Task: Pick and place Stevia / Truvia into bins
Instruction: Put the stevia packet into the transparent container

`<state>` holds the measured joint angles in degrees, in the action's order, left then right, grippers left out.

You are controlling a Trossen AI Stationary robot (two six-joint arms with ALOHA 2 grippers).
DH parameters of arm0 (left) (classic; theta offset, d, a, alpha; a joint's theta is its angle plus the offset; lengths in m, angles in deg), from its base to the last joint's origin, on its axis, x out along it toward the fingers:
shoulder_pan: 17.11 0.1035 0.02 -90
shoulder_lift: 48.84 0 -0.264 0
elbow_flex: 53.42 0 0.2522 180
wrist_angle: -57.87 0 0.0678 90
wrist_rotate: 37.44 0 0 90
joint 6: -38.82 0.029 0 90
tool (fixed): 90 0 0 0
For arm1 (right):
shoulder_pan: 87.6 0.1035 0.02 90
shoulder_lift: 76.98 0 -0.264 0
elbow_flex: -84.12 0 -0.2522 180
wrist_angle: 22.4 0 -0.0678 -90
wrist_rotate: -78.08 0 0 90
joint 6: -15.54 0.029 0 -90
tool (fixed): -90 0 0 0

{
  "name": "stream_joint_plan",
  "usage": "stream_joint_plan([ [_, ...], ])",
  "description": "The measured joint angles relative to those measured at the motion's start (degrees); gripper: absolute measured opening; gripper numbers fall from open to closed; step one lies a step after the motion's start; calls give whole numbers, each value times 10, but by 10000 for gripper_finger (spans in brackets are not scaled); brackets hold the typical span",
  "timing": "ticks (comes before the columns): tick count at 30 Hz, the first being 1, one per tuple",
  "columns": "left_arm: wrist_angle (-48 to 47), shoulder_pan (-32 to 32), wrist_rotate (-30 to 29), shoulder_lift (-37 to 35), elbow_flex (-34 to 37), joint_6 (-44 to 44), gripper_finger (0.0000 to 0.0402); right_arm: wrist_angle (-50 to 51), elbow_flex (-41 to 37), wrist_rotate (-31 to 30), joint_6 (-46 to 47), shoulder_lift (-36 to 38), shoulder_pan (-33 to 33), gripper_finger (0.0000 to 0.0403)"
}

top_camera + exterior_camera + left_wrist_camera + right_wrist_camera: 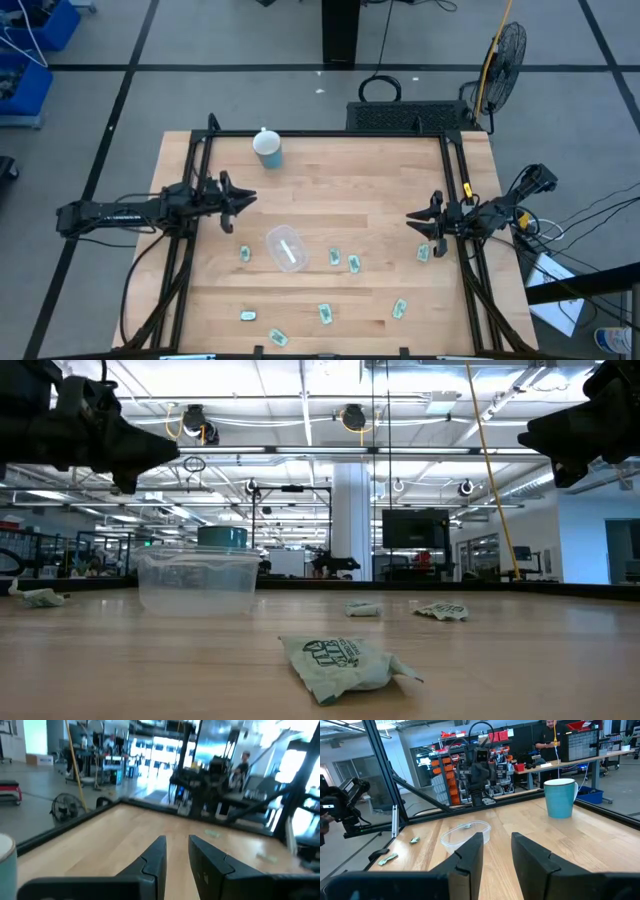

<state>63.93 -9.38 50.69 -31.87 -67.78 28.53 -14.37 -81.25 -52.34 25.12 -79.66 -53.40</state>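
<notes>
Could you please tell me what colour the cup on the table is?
The cup is light blue; the right wrist view shows it best.

Robotics lab or workshop, open-plan: grey taped floor [250, 90], pedestal fan [505, 50], orange parts bins on shelving [445, 782], ceiling strip lights [300, 450], monitor [415, 530], wooden table [340, 190].
</notes>
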Motion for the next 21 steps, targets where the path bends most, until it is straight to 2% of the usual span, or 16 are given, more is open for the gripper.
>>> stream_joint_plan([
  [3,30,0,-13,0,0,-15,86,0,0,0,0,0,0,96],
  [6,59,2,-76,-1,0,-14,86,0,0,0,0,0,0,95],
  [12,11,2,-83,0,0,-69,86,0,0,0,0,0,0,96],
  [15,12,2,-70,5,0,-93,86,0,0,0,0,0,0,95],
  [18,48,1,-21,8,-4,-69,86,0,0,0,0,0,0,96],
  [21,44,-7,7,9,-47,-46,86,0,0,0,0,0,0,95],
])
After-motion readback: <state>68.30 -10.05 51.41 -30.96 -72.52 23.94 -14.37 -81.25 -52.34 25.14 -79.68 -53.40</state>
